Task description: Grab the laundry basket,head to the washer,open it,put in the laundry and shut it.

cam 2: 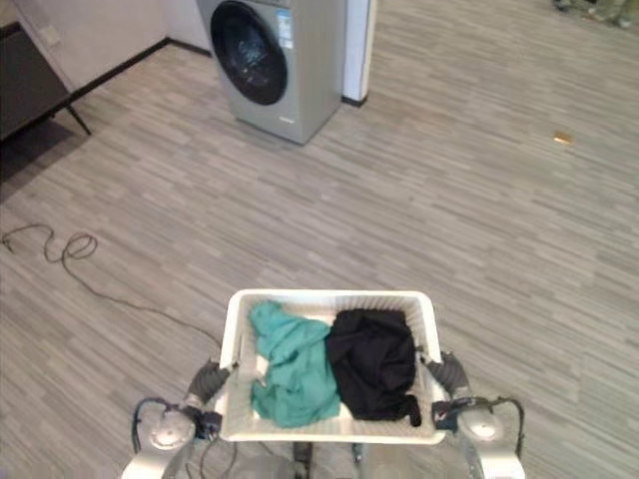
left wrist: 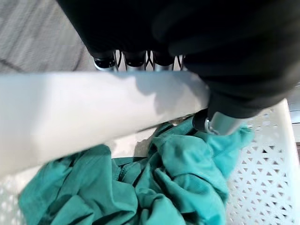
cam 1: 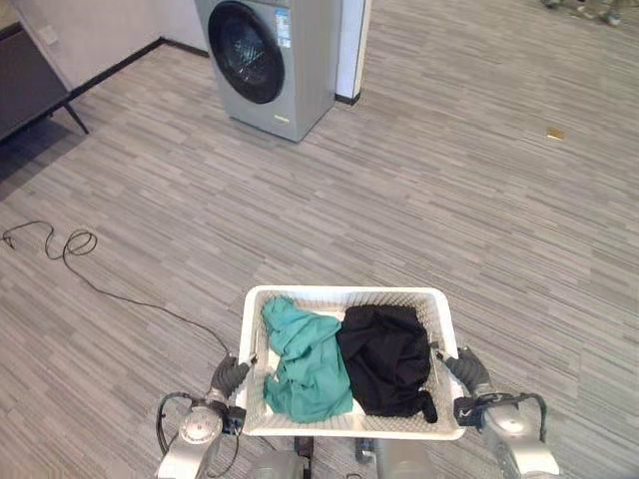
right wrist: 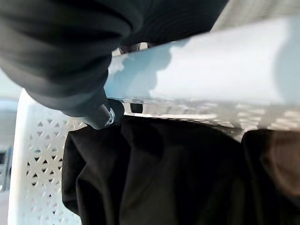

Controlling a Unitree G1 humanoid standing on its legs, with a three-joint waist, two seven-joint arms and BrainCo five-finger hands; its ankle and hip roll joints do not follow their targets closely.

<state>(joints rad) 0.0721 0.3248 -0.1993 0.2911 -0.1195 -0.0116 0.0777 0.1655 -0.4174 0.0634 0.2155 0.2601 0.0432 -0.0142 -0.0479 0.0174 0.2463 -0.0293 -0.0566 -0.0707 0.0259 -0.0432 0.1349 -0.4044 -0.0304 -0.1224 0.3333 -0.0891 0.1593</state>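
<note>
A white perforated laundry basket [cam 1: 439,304] is carried low in front of the robot, over grey plank flooring. On its left side, the left hand [cam 1: 231,375] curls over the rim, fingers outside and thumb hooked inside — a firm clamp. Inside lie a crumpled teal garment [cam 1: 305,359] and, beside it, a black garment [cam 1: 384,357]. On the right side, the right hand [cam 1: 465,369] clasps the opposite rim the same way. The silver washer [cam 1: 275,60], door closed, stands well ahead to the left. The basket looks light and rigid — best held by its side rims; the clothes are soft and limp.
</note>
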